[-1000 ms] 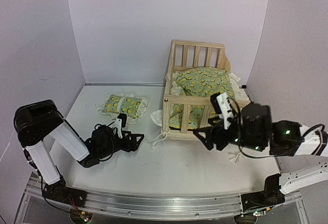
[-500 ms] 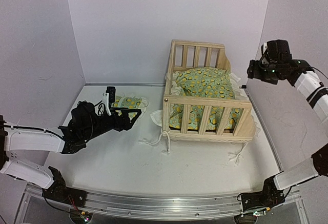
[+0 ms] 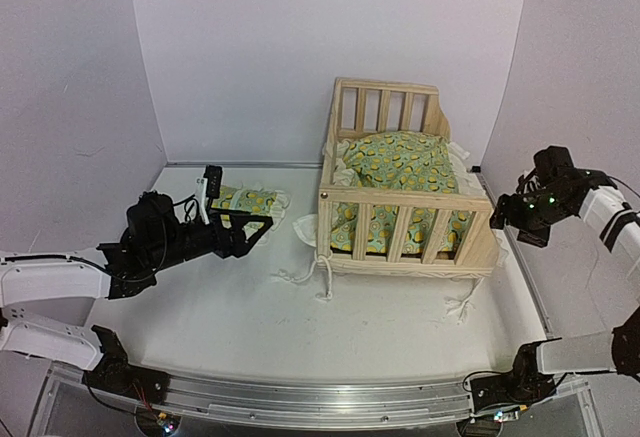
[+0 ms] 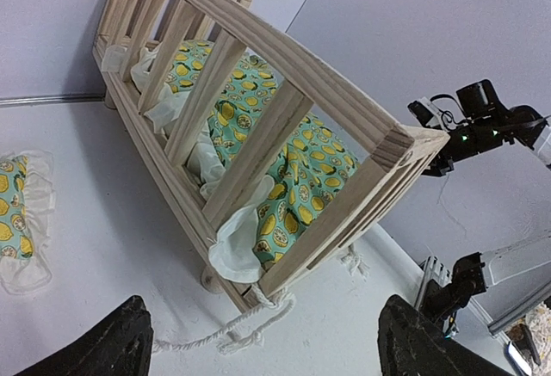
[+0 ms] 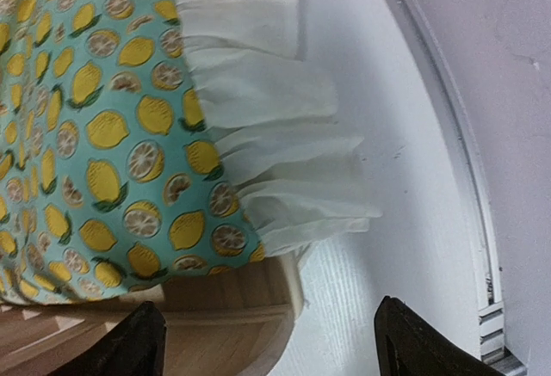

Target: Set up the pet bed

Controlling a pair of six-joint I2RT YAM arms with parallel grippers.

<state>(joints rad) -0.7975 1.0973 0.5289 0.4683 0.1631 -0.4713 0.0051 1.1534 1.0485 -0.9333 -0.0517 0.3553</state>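
The pet bed (image 3: pixel 404 200) is a pale pine slatted frame standing right of centre, with its lemon-print cushion (image 3: pixel 400 161) lying inside. The cushion's cream ruffle (image 5: pixel 275 135) hangs over the frame's right end. The small matching pillow (image 3: pixel 250 200) lies on the table left of the bed, apart from it. My left gripper (image 3: pixel 255 234) hovers open just in front of the pillow, facing the bed's front left corner (image 4: pixel 258 286). My right gripper (image 3: pixel 508 219) hangs open beside the bed's right end, above the wooden rail (image 5: pixel 215 324). Neither holds anything.
White cord ties (image 3: pixel 302 275) trail on the table from the bed's front left corner, and another cord (image 3: pixel 460 307) lies at the front right. Walls close in at the back and on both sides. A metal rail (image 3: pixel 300 397) runs along the near edge.
The right arm swung away from the bed's front. The left rose in front of the pillow. The right rose by the right wall, then came down beside the bed's right end. Both jaws widened.
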